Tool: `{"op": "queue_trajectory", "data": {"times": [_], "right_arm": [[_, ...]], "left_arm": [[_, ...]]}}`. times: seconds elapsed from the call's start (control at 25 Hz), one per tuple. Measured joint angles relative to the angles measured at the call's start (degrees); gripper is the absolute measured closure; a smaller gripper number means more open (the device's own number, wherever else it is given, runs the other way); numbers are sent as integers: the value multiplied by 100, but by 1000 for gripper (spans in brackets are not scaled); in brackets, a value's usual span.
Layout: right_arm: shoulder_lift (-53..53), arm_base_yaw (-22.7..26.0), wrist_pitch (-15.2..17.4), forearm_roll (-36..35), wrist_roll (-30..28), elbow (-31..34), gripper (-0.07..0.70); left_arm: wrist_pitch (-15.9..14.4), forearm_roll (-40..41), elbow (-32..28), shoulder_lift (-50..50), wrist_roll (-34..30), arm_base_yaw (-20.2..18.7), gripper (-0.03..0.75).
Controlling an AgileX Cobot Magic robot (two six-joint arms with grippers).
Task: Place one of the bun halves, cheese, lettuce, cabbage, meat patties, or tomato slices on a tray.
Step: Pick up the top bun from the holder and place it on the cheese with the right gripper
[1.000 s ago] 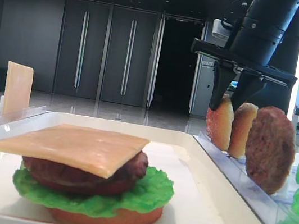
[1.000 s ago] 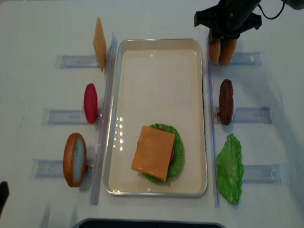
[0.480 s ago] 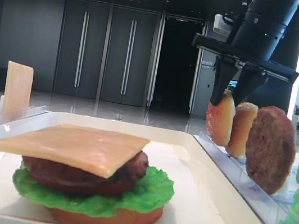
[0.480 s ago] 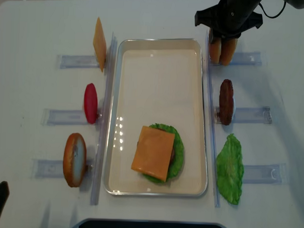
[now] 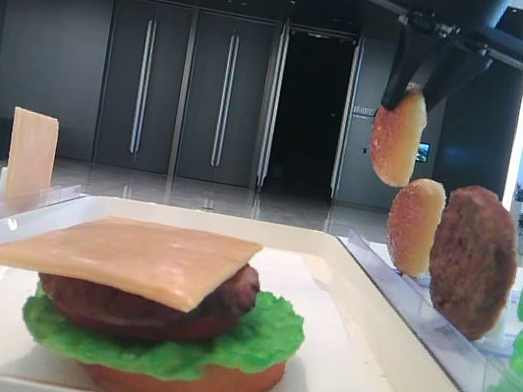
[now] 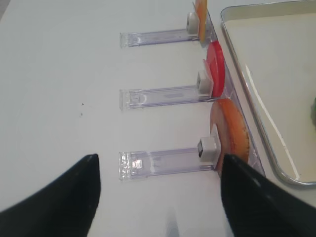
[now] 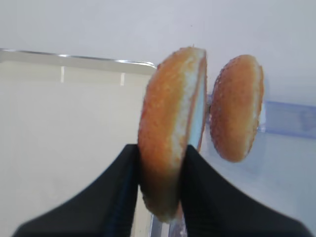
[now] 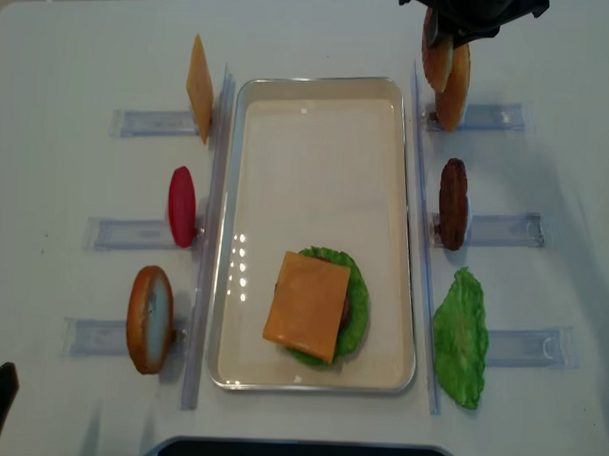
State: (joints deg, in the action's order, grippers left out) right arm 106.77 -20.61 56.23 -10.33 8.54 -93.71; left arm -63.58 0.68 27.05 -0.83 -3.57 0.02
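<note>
My right gripper (image 5: 410,88) is shut on a golden-brown bun half (image 7: 170,133), held on edge in the air above the far right rack. Its speckled crust faces left and its pale cut face right. A second bun half (image 7: 236,114) still stands in that rack (image 8: 488,116). The white tray (image 8: 320,80) holds a stack of bottom bun, lettuce (image 5: 259,340), meat patty (image 5: 139,306) and a cheese slice (image 8: 307,305) on top. My left gripper (image 6: 158,173) hangs open over bare table by the near left rack, holding nothing.
Left of the tray, clear racks hold an upright cheese slice (image 8: 198,87), a red tomato slice (image 8: 181,206) and another bun piece (image 8: 149,318). On the right stand a meat patty (image 8: 452,203) and a lettuce leaf (image 8: 461,337).
My right gripper has risen with the bun half, lifting it out of the rack and away from its neighbour. The left gripper has not moved.
</note>
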Motion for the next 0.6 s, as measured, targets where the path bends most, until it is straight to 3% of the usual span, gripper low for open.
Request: {"op": "queue_trajectory", "data": {"times": [0.12, 0.28, 0.4, 0.6], "right_arm": [[-301, -63, 252, -257, -131, 49, 413], [-709, -74, 278, -1251, -671, 570, 413], [-1105, -127, 41, -2190, -1294, 1206, 413], [-1899, -411, -647, -3493, -2345, 2434, 413]], "left_arm": [[0, 0, 0, 0, 0, 0, 139], [0, 0, 0, 0, 0, 0, 139], [0, 0, 0, 0, 0, 0, 139], [0, 0, 0, 0, 0, 0, 139]]}}
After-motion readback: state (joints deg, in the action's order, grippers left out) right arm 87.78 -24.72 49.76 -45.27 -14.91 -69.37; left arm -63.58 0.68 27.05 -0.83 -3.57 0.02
